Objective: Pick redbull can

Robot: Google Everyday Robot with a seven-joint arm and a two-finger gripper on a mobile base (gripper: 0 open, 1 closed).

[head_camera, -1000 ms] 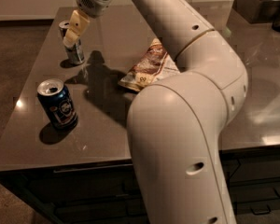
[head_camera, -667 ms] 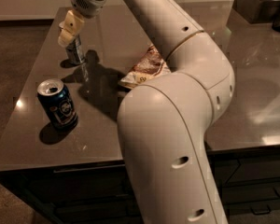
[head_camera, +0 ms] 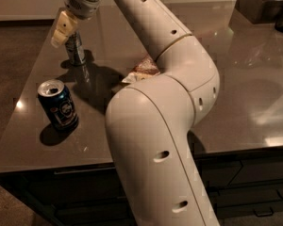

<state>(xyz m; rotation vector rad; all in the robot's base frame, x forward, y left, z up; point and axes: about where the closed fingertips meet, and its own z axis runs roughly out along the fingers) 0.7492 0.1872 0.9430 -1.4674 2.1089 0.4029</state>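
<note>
**Gripper [head_camera: 65,32] down at the top of the redbull can [head_camera: 76,53]**

Slim and tall for a can, silver-grey metal with faint blue panels down the side. Clearly narrower than the dark blue can [head_camera: 59,108] nearer the front edge. Upright on the counter [head_camera: 245,93], close to the far left corner, base on the surface, a dark shadow spreading to the right of it. Upper part hidden behind the pale yellow gripper, only the lower body in sight. Not clamped on the metal, merely set around it.

Reaching in from the lower middle: the white arm [head_camera: 179,65], thick, bent at a big elbow. Fills the centre and covers most of a crumpled snack bag [head_camera: 144,68] in the middle of the counter. Well apart from the redbull can, toward the front left: the dark blue can, wider, opened on top, with a round pale logo on its side.

Beneath it all, a smooth grey-brown top, glossy, with soft patches of reflected light on the right half and one bright spot at the left edge. Below the front edge, dark cabinet fronts [head_camera: 245,192]. At the far right corner, a dark container [head_camera: 257,6]. Beyond the left edge, dull brown floor [head_camera: 14,51] running up to a pale wall [head_camera: 23,1].
</note>
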